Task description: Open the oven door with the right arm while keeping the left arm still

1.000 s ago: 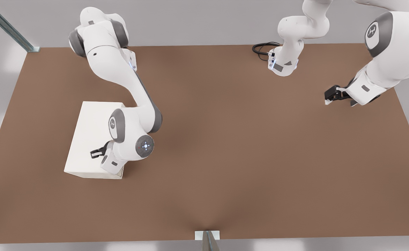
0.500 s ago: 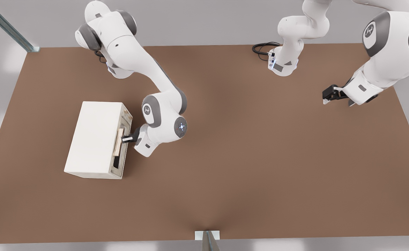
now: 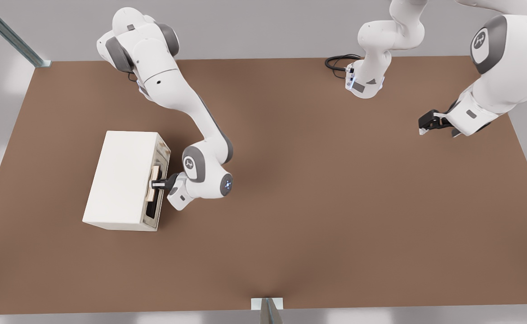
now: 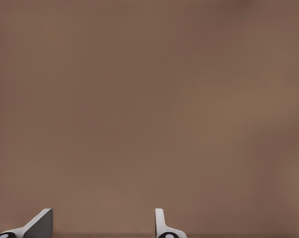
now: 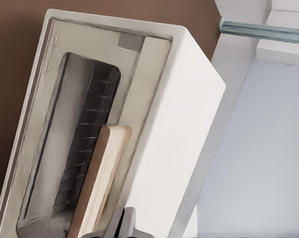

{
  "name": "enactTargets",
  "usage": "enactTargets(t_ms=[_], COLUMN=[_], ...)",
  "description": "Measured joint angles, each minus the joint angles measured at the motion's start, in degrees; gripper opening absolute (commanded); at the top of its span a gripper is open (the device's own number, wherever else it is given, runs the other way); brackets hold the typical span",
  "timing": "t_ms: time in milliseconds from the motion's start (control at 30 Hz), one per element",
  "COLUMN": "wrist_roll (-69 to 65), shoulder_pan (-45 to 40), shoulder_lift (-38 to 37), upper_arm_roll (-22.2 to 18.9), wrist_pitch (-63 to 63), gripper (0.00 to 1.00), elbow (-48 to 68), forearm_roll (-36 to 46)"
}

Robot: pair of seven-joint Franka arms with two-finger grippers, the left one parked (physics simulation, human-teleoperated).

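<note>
Presently: oven (image 3: 122, 180) on bench (image 3: 317, 202) at the front view's left, oven door (image 3: 158, 189) shut, handle (image 3: 154, 184) met by right-arm gripper (image 3: 157, 183), jaws' state not discernible; risk judged: unsecured grip slipping off the bar, or the light box dragging.

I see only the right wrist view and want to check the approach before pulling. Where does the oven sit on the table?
Observer: The oven stands on the brown table, toward the front view's left.
Operator: Which way does its door face?
Observer: The oven door faces the front view's right, toward the table's middle.
Operator: And where is the gripper?
Observer: The gripper is at the beige handle, about midway along the door, with the right arm on the door's side of the oven.
</note>
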Motion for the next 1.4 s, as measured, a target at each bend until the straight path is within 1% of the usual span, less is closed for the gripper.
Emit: enactTargets(t_ms=[533,867,933,1000,1067,1100,1167,1200,1233,1267,1300,1333,1367,1400], wrist_roll=[6.93,8.97,9.31,9.87,11.18,11.69,11.40,10.51,9.00,7.35,5.76,4.27,2.82,1.45], shoulder_pan=[-0.15,-0.15,0.39,1.02,1.34,-0.11,-8.12,-12.95,-17.40,-20.47,-22.33,-23.74,-24.48,-24.68], shoulder_lift=[0.54,1.40,1.33,1.74,2.24,0.87,-8.41,-13.74,-18.18,-21.47,-23.29,-24.72,-25.92,-27.00], upper_arm_roll=[-0.04,-0.06,0.19,0.41,0.62,0.73,0.77,0.60,0.09,-1.58,-5.20,-7.19,-7.29,-5.84], wrist_pitch=[0.91,0.77,0.71,1.07,2.61,3.27,4.10,4.26,4.18,4.00,3.80,3.66,3.62,3.60], gripper=[0.21,0.21,0.21,0.21,0.21,0.21,0.21,0.34,1.00,1.00,1.00,1.00,1.00,1.00], elbow=[-1.92,-1.65,-0.08,2.82,4.56,5.53,5.27,4.44,3.21,2.09,1.38,0.83,0.94,1.80], forearm_roll=[0.73,0.85,1.36,3.51,7.62,10.70,20.52,25.98,30.29,34.87,40.49,44.22,45.42,44.85])
